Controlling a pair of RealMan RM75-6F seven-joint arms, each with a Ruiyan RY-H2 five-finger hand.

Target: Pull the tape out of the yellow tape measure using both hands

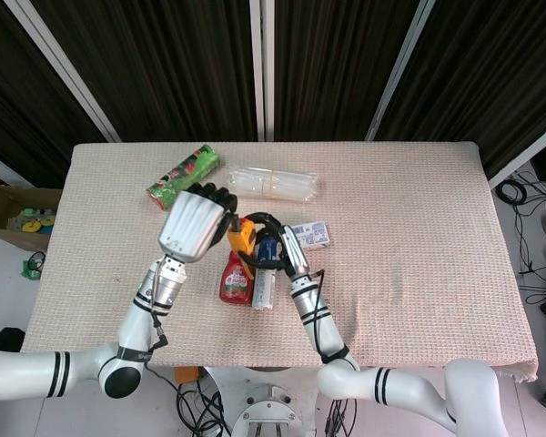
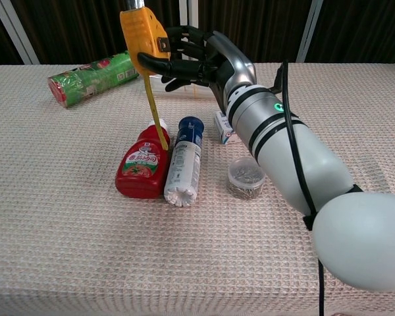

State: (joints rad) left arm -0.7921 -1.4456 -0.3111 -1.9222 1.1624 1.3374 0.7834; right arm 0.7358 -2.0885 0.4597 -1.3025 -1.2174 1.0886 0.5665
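My right hand holds the yellow tape measure (image 2: 141,31) up above the table; in the chest view a silver bit shows above it at the top edge. A length of yellow tape (image 2: 157,112) hangs out of the case, its tip near the ketchup bottle's cap. My right hand (image 2: 199,56) reaches in from the right. Its thumb lies across the tape where it leaves the case and its dark fingers (image 2: 179,41) grip the case there. In the head view the tape measure (image 1: 241,238) shows between the left hand and the right hand (image 1: 271,240).
Below the hands lie a red ketchup bottle (image 2: 142,166) and a white bottle with a blue cap (image 2: 183,164). A small round jar (image 2: 245,176) and a small box (image 2: 224,128) sit to their right. A green packet (image 2: 92,76) and a clear plastic pack (image 1: 273,182) lie further back.
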